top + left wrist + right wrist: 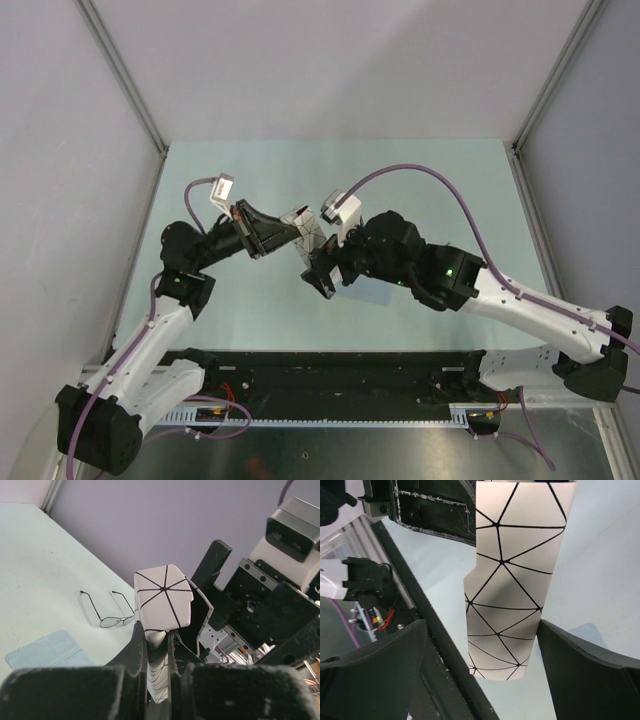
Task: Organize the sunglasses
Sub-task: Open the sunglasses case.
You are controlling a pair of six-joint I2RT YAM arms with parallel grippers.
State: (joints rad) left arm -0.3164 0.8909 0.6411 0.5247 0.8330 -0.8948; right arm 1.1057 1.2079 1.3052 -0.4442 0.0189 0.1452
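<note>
A white glasses case [162,597] with black geometric lines is up off the table, and my left gripper [156,640] is shut on its upper end. A dark inner side of the case shows on its right. In the top view the case [305,230] hangs between both grippers at mid-table. My right gripper [481,625] is open, its fingers [375,670] standing either side of the case [512,580] with a clear gap only on the left side. Thin wire-framed sunglasses [112,615] lie on the table with their arms unfolded, left of the case.
A pale blue cloth [47,650] lies flat on the table near the sunglasses. The right arm's wrist and camera [292,525] crowd close behind the case. The black rail [330,365] runs along the table's near edge.
</note>
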